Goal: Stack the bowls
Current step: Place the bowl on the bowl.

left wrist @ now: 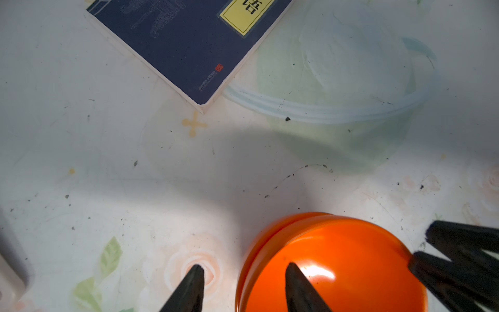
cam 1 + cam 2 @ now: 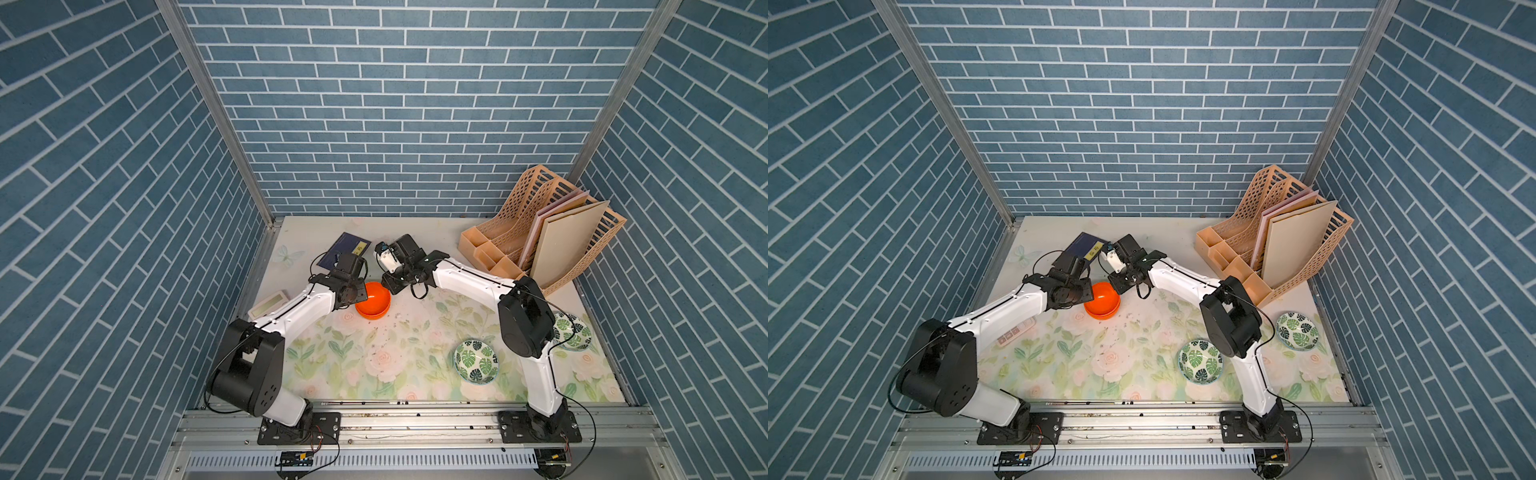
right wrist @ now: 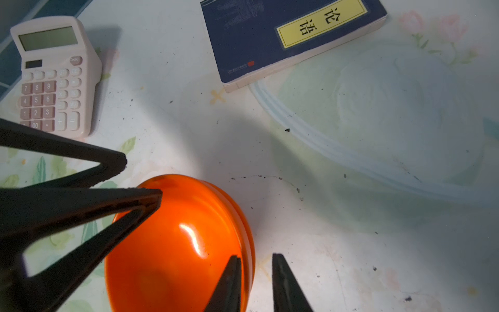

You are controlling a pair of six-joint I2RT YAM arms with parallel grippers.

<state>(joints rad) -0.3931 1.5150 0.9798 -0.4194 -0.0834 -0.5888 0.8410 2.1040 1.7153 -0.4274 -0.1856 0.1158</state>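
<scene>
orange bowls (image 2: 372,307): glossy, round, nested
left gripper (image 1: 244,266): spread, astride 9 o'clock rim
right gripper (image 3: 256,256): narrow gap, astride 1 o'clock rim

The front middle of the worktop (image 2: 332,365) is bare, so there is room to pass. A tall file rack (image 2: 540,245) blocks the back right corner. A leaf bowl (image 2: 476,360) sits front right, and a second leaf bowl (image 2: 575,334) sits by the right edge. A book (image 2: 343,249) lies at the back left, and a calculator (image 2: 269,302) by the left edge. It is tight by the orange bowls (image 2: 372,305): the left end effector (image 1: 244,266) and right end effector (image 3: 256,256) both crowd the rim.
</scene>
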